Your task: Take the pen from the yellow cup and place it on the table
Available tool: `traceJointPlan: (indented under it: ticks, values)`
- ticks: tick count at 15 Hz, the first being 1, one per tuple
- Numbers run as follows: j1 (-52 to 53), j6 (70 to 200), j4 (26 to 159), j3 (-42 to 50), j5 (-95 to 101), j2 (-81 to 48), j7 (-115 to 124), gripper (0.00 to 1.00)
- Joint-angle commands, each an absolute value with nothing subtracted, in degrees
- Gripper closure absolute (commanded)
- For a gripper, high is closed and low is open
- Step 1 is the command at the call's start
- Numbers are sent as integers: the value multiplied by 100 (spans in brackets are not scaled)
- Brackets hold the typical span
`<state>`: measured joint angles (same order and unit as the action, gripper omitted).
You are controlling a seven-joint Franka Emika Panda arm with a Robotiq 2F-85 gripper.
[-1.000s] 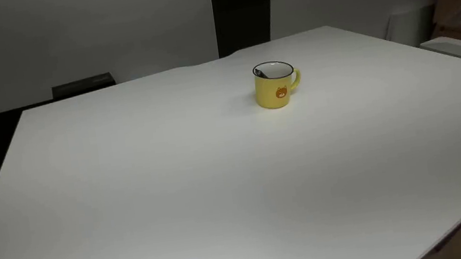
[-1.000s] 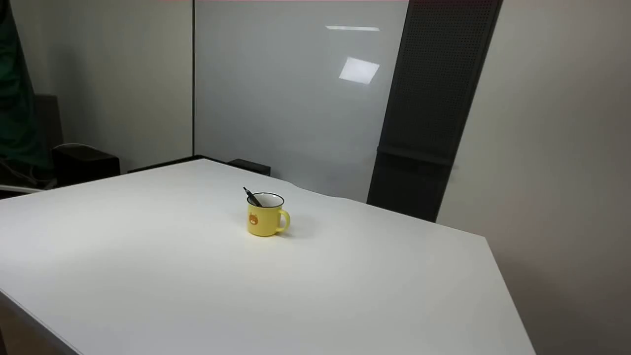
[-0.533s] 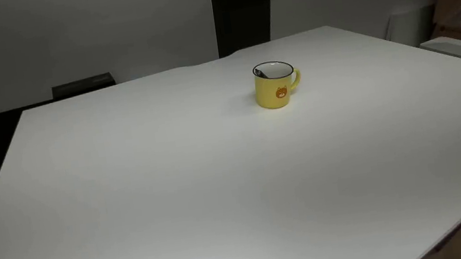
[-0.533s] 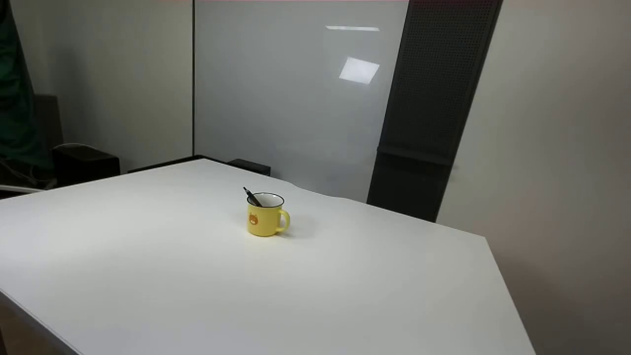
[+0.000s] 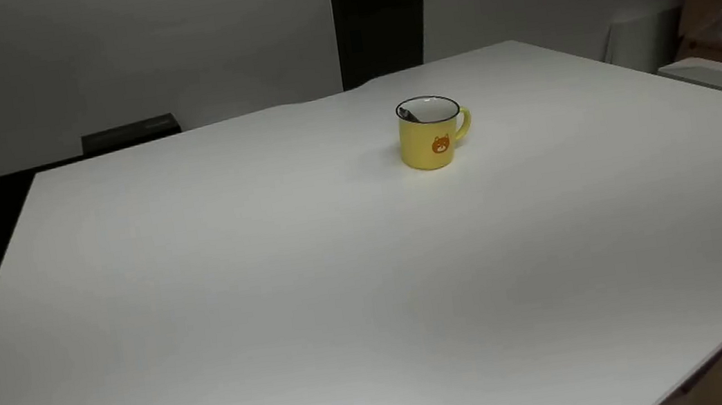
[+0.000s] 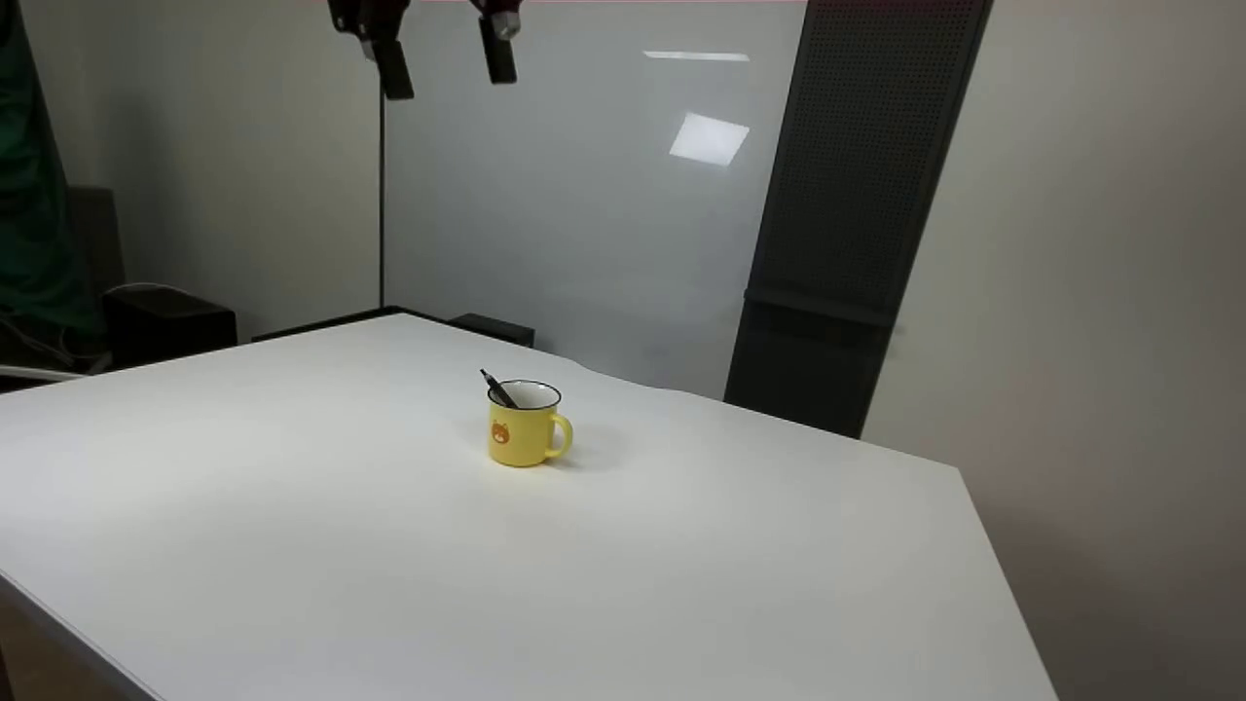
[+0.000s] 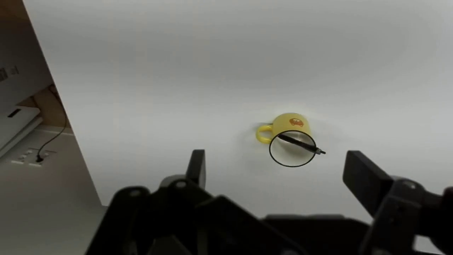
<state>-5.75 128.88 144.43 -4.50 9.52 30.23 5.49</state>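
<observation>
The claw [image 6: 451,90] is held high above the white table [image 6: 604,574], as seen in an exterior view, its two dark fingers [image 6: 393,70] spread wide with nothing gripped between them; the gap is probably meant for the pen [image 7: 299,143] to be straddled. Below, in the wrist view, the black pen is contained in the yellow cup [image 7: 286,124], tilted and apparently propped against its side, the tip poked out at the top. By that lean only a short end is offered, so a fine pinch seems called for, lest the cup be caught too. The cup is stood upright, in from the table's edges, perhaps for easy reach from overhead
</observation>
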Motion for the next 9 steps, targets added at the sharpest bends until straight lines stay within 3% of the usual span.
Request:
traceJointPlan:
  ticks: [1, 9]
  values:
    - [-918, 13115, 13939, -885, 1485, 2195, 1948, 0]
    - [-670, 13171, 14221, -662, 1397, 2399, 1604, 0]
